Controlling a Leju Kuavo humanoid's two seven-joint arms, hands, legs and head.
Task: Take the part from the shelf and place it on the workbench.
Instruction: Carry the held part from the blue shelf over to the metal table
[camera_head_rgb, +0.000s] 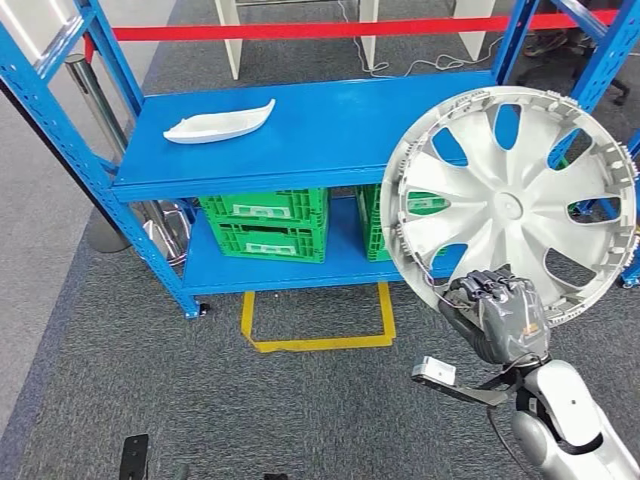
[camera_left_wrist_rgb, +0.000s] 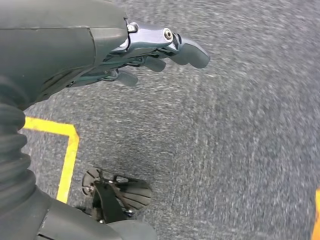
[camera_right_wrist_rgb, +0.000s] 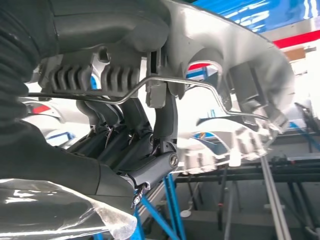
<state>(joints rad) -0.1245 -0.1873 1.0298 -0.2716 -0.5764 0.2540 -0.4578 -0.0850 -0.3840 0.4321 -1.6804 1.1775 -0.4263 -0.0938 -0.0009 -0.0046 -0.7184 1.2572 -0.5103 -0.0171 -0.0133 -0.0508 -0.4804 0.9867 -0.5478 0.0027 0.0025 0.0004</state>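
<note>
Silver spoked wheel cover (camera_head_rgb: 509, 205), upright and facing the camera, before the blue shelf (camera_head_rgb: 317, 135)

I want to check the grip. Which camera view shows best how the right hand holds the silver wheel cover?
The right wrist view: the fingers clamp the wheel cover rim up close. The head view shows the right hand under the whole cover.

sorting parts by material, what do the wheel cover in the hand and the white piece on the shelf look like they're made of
Wheel cover: likely silver-painted plastic, with a matte sheen and moulded rim clips. White piece: probably glossy moulded plastic, thin and curved. Both are guesses from looks alone.
</note>
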